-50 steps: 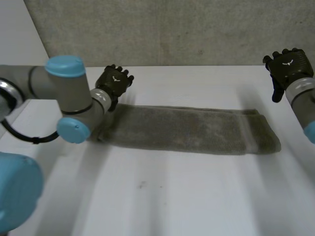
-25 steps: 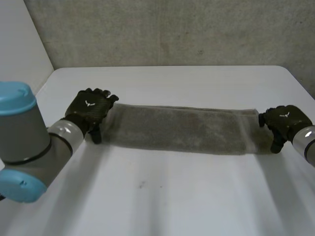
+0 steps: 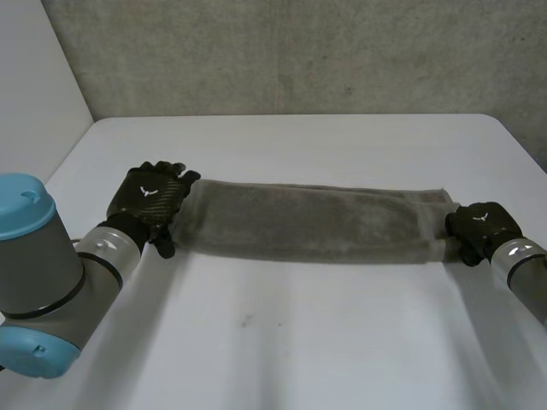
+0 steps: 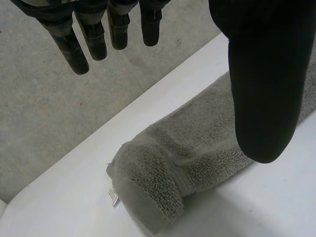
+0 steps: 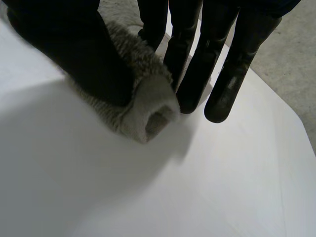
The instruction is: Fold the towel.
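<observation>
- The towel [image 3: 316, 222], grey and folded into a long narrow strip, lay flat across the middle of the white table [image 3: 299, 342], running from one hand to the other.
- The left hand [image 3: 152, 196] was at the towel's left end, with the left arm [image 3: 51, 273] reaching in from the near corner of the table.
- In the left wrist view its fingers [image 4: 94, 39] hung straight and slightly spread, and its thumb [image 4: 266, 74] was held apart from them. The hand had hold of nothing, and the folded end of the towel lay below the palm.
- A small white label [image 4: 113, 195] stuck out from that end of the towel, lying on the table.
- The right hand [image 3: 480, 226] was at the towel's right end, low on the table.
- In the right wrist view its thumb [image 5: 84, 59] pressed on one side of the towel's end and its straight fingers [image 5: 197, 64] stood against the other, so the end was pinched between them and bunched into a small roll.
- A grey concrete wall [image 3: 299, 51] stood behind the table's far edge.
</observation>
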You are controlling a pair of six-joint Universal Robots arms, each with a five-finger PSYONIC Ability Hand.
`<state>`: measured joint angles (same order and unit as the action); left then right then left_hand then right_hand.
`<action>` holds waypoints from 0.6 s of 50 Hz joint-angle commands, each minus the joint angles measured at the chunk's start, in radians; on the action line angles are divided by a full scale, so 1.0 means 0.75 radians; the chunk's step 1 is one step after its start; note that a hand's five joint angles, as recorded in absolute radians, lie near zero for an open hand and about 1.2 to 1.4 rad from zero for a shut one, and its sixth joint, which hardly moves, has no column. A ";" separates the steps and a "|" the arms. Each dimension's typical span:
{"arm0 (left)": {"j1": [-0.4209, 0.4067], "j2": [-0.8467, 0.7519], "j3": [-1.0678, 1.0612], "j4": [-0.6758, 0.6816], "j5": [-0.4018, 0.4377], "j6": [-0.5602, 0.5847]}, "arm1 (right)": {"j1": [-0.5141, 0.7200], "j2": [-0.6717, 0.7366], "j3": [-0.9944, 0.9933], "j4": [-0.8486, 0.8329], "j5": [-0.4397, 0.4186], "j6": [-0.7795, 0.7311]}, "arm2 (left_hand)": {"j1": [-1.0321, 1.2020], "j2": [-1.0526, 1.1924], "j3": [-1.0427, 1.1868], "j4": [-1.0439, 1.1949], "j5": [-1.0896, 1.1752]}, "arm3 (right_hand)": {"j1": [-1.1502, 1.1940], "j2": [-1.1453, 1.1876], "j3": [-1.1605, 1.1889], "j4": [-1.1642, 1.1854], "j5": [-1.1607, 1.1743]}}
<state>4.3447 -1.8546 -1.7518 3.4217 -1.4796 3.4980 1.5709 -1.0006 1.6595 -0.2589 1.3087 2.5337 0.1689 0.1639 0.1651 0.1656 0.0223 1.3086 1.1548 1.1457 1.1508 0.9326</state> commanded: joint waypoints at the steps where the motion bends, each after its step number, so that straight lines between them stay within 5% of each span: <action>1: -0.003 0.000 -0.008 -0.001 -0.001 0.001 | -0.063 -0.010 -0.030 -0.033 0.036 -0.001 | 0.008 0.014 0.013 0.012 -0.030 | 0.117 0.322 0.334 0.327 0.386; 10: -0.003 0.018 -0.029 -0.001 0.001 0.001 | -0.376 -0.079 -0.163 0.030 0.059 -0.150 | 0.008 0.014 0.013 0.012 -0.030 | 0.117 0.322 0.334 0.327 0.386; 17: -0.003 0.020 -0.033 -0.001 0.001 0.001 | -0.397 -0.094 -0.335 0.177 0.071 -0.261 | 0.008 0.014 0.013 0.012 -0.030 | 0.117 0.322 0.334 0.327 0.386; 22: -0.003 0.020 -0.035 -0.001 -0.001 0.001 | -0.219 -0.175 -0.448 0.208 0.082 -0.122 | 0.008 0.014 0.013 0.012 -0.030 | 0.117 0.322 0.334 0.327 0.386; 30: -0.003 0.025 -0.037 -0.001 -0.001 0.001 | 0.292 -0.181 -0.538 0.190 0.075 0.017 | 0.008 0.014 0.013 0.012 -0.030 | 0.117 0.322 0.334 0.327 0.386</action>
<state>4.3427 -1.8380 -1.7776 3.4208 -1.4801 3.4990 1.5362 -1.1450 1.2883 -0.1047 1.3680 2.4942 0.1689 0.1639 0.1651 0.1655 0.0223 1.3562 1.1766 1.1898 1.1925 0.9768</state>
